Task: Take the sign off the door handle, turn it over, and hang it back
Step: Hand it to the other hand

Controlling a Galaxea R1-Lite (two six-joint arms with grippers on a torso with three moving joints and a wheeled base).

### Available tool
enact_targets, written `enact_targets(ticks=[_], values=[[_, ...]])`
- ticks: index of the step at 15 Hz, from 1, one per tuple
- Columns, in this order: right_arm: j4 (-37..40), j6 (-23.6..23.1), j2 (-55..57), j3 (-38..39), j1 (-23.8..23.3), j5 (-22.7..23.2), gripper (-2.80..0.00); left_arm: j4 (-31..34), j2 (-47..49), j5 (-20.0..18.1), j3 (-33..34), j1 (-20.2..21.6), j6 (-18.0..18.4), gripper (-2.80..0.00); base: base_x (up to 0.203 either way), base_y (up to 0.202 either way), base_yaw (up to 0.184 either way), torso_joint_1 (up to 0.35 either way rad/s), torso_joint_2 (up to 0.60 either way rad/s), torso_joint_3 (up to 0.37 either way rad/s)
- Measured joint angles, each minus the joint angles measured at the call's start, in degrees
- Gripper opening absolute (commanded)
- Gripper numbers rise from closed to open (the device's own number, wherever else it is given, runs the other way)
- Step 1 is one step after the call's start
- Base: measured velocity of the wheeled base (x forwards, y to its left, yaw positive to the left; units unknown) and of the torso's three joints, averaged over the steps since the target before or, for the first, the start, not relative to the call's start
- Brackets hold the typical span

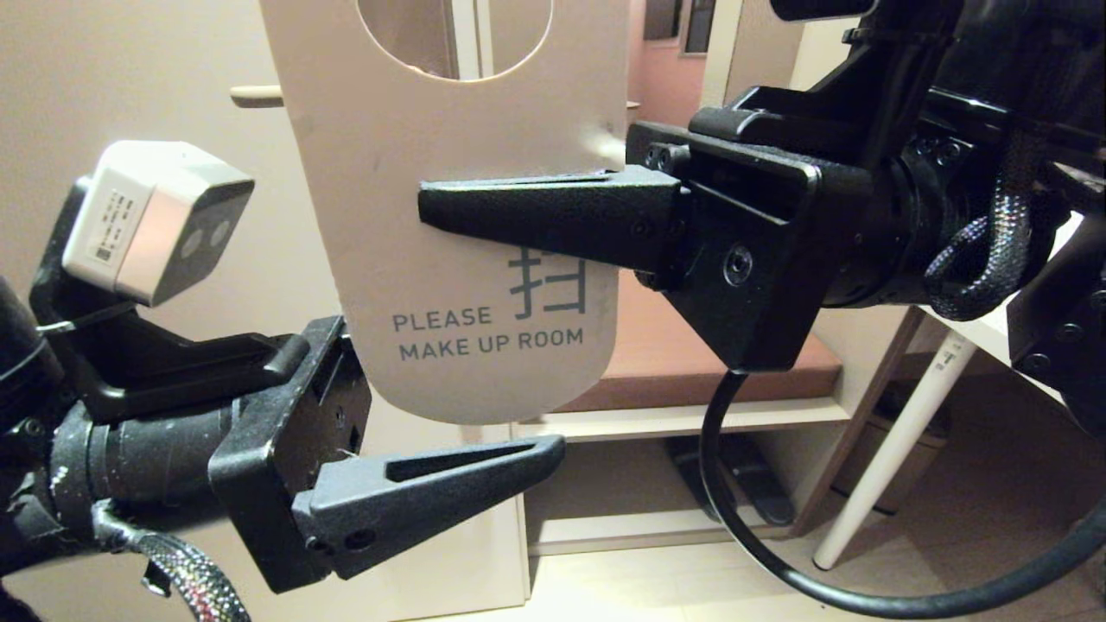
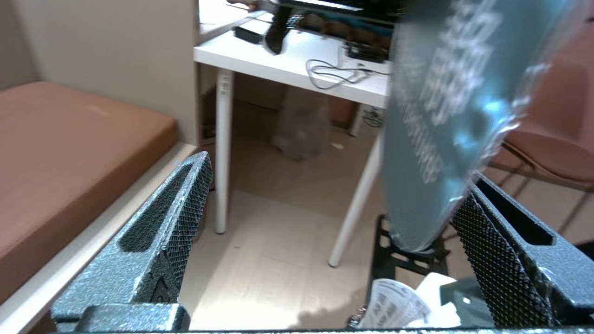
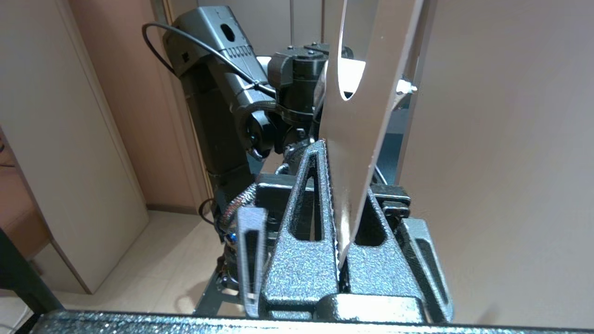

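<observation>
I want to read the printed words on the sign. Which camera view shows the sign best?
The head view: the sign faces the camera flat, "PLEASE MAKE UP ROOM" readable, held by the right pincer. The left wrist view shows its blue side slanted and blurred. The right wrist view shows the sign nearly edge-on between the shut fingers.

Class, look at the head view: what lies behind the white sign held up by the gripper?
Through the sign's round hole shows a pale door edge; the door handle's tip pokes out beside the sign. The rest of the handle is covered.
</observation>
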Motion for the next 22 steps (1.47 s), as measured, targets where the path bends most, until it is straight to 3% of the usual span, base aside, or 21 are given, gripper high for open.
enact_targets(ticks=[22], values=[[-0.8, -0.6, 0.1, 4.7, 2.6, 0.0, -2.80, 0.0, 0.2, -0.6, -0.6, -1.3, 0.2, 0.00, 0.000, 0.000, 0.000, 0.000, 0.00, 0.000]])
